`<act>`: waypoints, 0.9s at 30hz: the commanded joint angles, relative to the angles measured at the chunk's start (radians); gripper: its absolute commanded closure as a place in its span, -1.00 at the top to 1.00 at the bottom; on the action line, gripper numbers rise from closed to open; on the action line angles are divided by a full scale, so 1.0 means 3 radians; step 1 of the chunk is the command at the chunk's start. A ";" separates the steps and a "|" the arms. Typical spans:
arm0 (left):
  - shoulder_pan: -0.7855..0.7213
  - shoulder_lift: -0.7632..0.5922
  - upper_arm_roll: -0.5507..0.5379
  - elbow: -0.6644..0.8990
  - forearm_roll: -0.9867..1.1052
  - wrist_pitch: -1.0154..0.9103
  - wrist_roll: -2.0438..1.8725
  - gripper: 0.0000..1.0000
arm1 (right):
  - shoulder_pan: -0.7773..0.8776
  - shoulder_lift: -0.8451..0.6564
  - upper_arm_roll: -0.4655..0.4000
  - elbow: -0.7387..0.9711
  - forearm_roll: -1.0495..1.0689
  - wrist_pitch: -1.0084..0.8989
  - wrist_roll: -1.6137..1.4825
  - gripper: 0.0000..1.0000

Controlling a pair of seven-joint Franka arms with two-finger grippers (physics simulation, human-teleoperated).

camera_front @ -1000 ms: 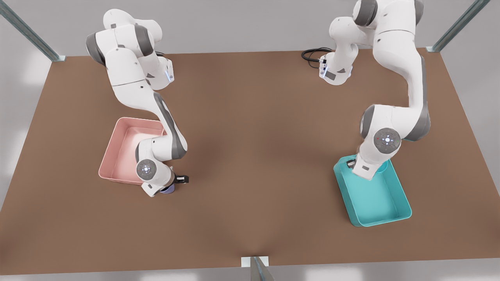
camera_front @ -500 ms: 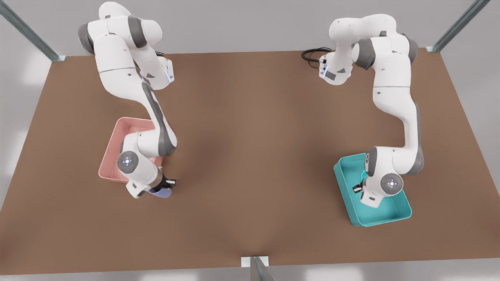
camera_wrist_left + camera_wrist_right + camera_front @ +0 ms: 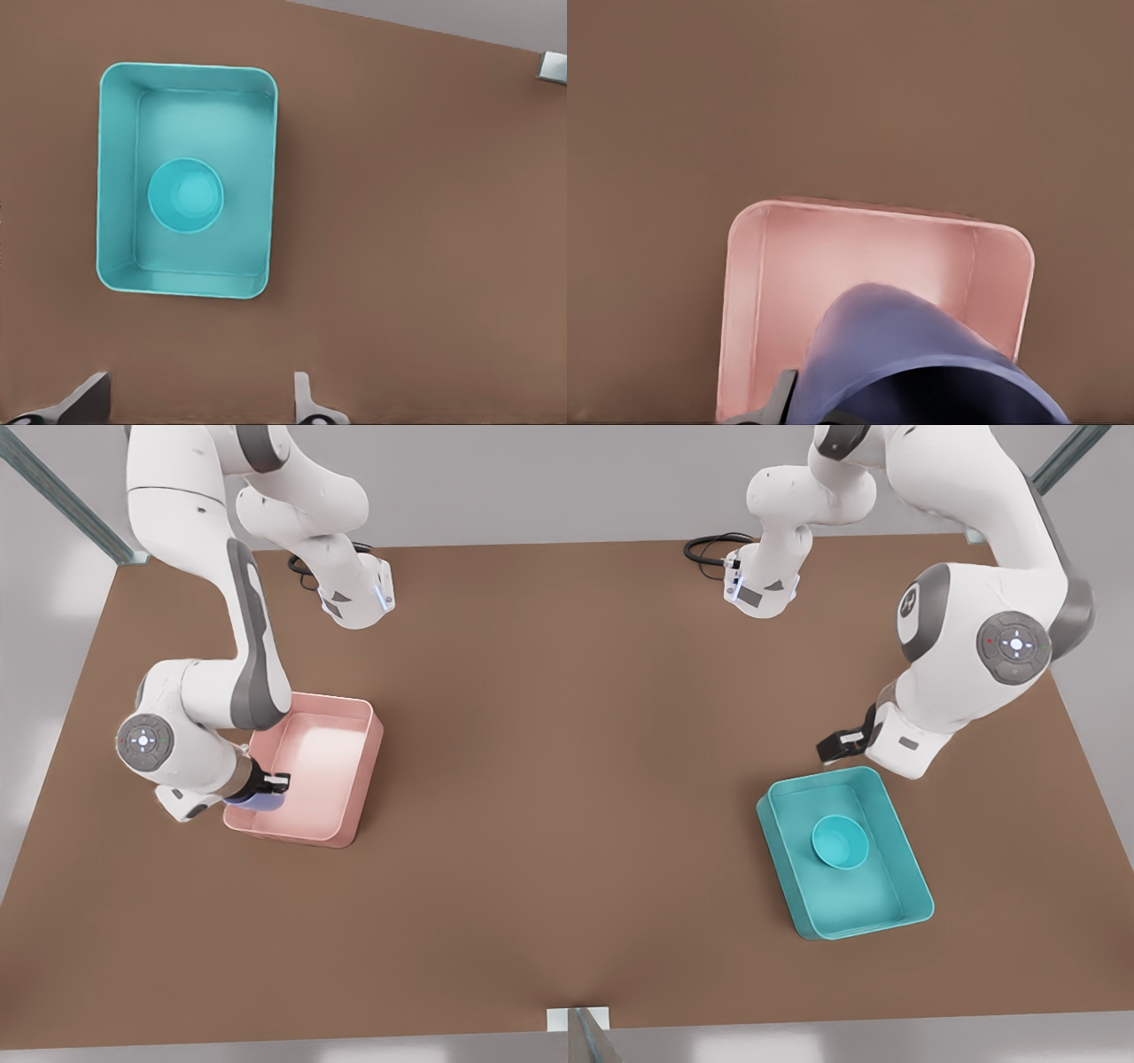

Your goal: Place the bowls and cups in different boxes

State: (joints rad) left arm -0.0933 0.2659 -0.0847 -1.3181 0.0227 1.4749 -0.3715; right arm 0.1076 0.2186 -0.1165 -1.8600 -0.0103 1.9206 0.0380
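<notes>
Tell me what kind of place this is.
Likely a simulated lab bench: a bare brown table with metal frame posts, two trays, pink tray and teal tray, and plain grey surroundings.

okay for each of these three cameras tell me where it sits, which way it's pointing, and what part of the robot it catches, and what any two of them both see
Front view: high above the table, looking down; both arms, pink tray, teal tray.
Left wrist view: rides the left gripper, open, above the teal tray holding the bowl; fingertips show.
Right wrist view: rides the right gripper, looking past the held cup into the pink tray.
Shared: front and left wrist views both show bowl in teal tray.
</notes>
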 commanded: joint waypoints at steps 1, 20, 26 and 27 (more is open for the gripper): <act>0.0004 -0.0012 -0.0014 0.0012 -0.0045 -0.0795 0.0666 1.00 | -0.0001 -0.0028 0.0000 -0.0181 -0.0022 0.0322 -0.0337 -0.57; 0.0035 -0.0022 -0.0070 0.0007 -0.0070 -0.0821 0.0645 1.00 | 0.0045 0.0417 0.0025 -0.0912 0.0019 0.1840 -0.0152 -0.57; 0.0122 0.0075 -0.0065 0.0001 -0.0091 -0.0632 0.0661 1.00 | 0.0045 0.0422 0.0036 -0.0882 0.0014 0.1810 -0.0157 1.00; 0.0127 0.0080 -0.0065 0.0001 -0.0091 -0.0632 0.0661 1.00 | 0.0050 0.0422 0.0036 -0.0877 0.0014 0.1805 -0.0157 1.00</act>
State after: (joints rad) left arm -0.0554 0.2892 -0.1038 -1.3181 -0.0045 1.2672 -0.2190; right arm 0.1230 0.3457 -0.1075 -2.1241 -0.0690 2.4533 0.0597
